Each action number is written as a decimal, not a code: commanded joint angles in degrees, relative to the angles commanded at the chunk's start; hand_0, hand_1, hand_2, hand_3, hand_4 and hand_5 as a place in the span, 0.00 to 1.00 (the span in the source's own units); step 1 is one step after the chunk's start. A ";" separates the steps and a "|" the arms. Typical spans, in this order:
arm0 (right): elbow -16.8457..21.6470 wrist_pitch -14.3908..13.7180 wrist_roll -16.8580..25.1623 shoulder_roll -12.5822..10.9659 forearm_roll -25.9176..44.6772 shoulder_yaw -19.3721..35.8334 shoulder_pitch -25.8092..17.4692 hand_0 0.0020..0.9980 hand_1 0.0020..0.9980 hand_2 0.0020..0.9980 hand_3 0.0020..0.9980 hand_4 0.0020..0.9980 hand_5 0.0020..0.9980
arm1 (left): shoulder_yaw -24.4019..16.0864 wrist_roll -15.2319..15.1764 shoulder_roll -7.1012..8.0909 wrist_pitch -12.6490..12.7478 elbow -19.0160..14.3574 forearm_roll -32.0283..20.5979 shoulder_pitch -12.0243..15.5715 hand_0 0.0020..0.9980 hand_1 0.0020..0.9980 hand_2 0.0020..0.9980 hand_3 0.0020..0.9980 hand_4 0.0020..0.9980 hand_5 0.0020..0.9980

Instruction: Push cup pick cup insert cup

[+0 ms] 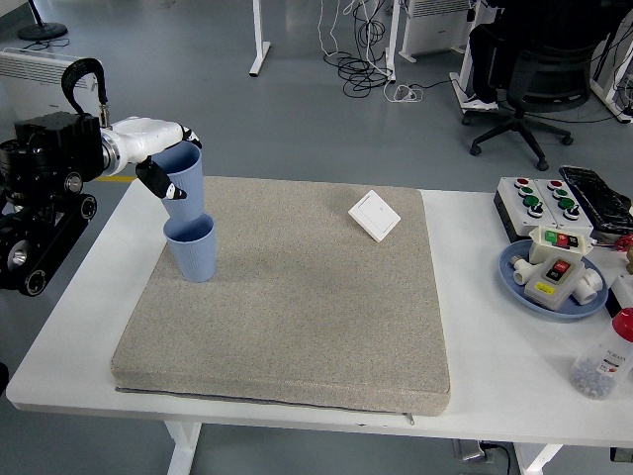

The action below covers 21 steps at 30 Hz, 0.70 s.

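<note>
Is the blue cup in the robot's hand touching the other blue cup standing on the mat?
Touching, as far as the head view shows: the held cup, gripped by the left hand, has its bottom inside the rim of the standing cup, with no gap visible.

One head cam only, high on robot's side, facing fwd/down over table [475, 376], probably mid-range.

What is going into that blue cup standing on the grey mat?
A second blue cup, gripped by the robot's left hand, has its base entering the mouth of the standing cup. The standing cup's inside is hidden, so whether anything else lies in it cannot be seen.
</note>
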 joint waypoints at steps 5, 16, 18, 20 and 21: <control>0.00 -0.05 -0.03 0.00 -0.15 -0.04 0.00 0.72 0.66 0.74 0.64 0.23 0.41 | 0.11 -0.30 -0.45 0.25 1.49 0.00 0.09 0.46 0.48 0.46 0.46 0.50 0.00; 0.00 -0.07 -0.02 0.08 -0.25 -0.03 0.02 0.72 0.66 0.74 0.64 0.23 0.41 | 0.52 -0.58 -0.58 0.16 2.01 0.00 0.46 0.46 0.48 0.46 0.46 0.49 0.00; 0.00 -0.07 0.00 0.07 -0.29 -0.03 0.02 0.72 0.66 0.74 0.64 0.23 0.41 | 0.83 -0.62 -0.62 0.12 1.91 0.00 0.44 0.46 0.48 0.46 0.46 0.49 0.00; 0.00 -0.07 0.00 0.07 -0.34 -0.02 0.02 0.72 0.66 0.74 0.64 0.23 0.41 | 0.94 -0.63 -0.65 0.11 1.92 0.00 0.44 0.46 0.48 0.46 0.46 0.49 0.00; 0.00 -0.07 0.01 0.06 -0.34 -0.03 0.03 0.72 0.66 0.74 0.64 0.23 0.41 | 0.99 -0.68 -0.71 0.17 2.05 0.00 0.45 0.46 0.48 0.46 0.46 0.49 0.00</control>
